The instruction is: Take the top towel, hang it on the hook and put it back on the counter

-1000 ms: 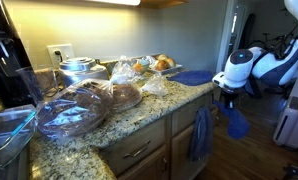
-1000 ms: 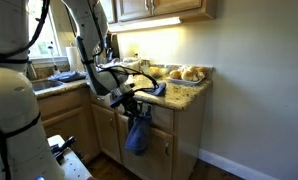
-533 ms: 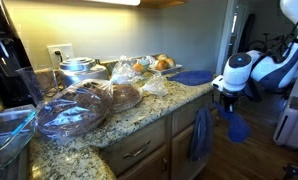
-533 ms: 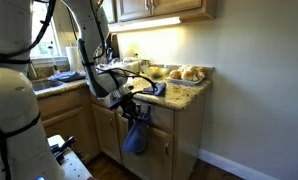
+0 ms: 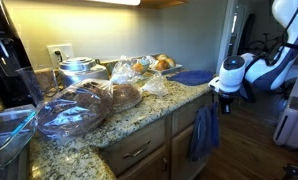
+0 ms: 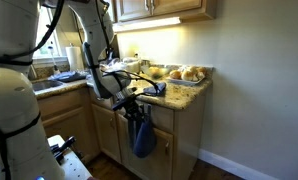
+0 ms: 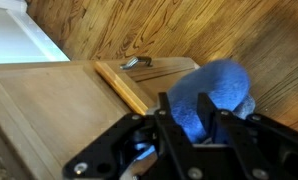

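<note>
Okay, the gripper (image 7: 196, 105) sat low in front of the cabinet door (image 7: 49, 110), off the end of the counter (image 5: 134, 118). In the wrist view the fingers (image 7: 167, 115) stood a bit apart with the top towel (image 7: 217, 85) hanging free beyond them. They weren't clamped on the cloth.

In an exterior view the bright blue towel (image 6: 142, 135) hung straight down the cabinet front, directly under the gripper (image 6: 134, 103) and clear of the counter top. From the opposite side the gripper (image 5: 226, 92) was just beside a blue-grey cloth (image 5: 202, 133) hanging on the end cabinet. I couldn't separate the top towel from that cloth there.

A small metal fitting (image 7: 137, 62) showed at the edge of the door, near the towel. Hook or handle, too small to say, and no contact with the cloth was visible. The wooden floor (image 7: 139, 25) filled the rest of the wrist view.

On the counter, another blue towel (image 5: 194, 77) lay flat near the end by the arm. Bagged bread (image 5: 84, 105), a bag of rolls (image 5: 159, 63) and a metal pot (image 5: 77, 67) sat further along.
</note>
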Tool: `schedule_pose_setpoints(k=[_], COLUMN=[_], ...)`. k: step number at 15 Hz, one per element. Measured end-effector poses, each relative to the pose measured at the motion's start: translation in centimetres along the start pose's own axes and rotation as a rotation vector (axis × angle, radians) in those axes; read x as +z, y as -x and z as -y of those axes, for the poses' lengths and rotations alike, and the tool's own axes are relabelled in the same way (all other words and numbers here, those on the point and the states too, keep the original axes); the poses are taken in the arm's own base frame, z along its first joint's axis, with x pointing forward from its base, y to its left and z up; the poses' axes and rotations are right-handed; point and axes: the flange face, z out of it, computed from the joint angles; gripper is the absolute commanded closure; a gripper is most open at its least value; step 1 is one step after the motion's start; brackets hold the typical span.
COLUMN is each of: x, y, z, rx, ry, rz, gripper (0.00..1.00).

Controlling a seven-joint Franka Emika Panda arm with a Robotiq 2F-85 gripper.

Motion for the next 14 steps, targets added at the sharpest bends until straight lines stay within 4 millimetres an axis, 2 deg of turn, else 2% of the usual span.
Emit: schedule_pose_setpoints(k=[5,9,14], x=[-0.6,-1.7,-4.8], y=[-0.2,0.2,1.8], z=[-0.6,-0.9,-2.1], rx=[0.008,0.019,0.054], ry=[0.004,-0.061,-0.146], rz=[-0.007,0.024,0.034], gripper=[0.02,0.00,0.00])
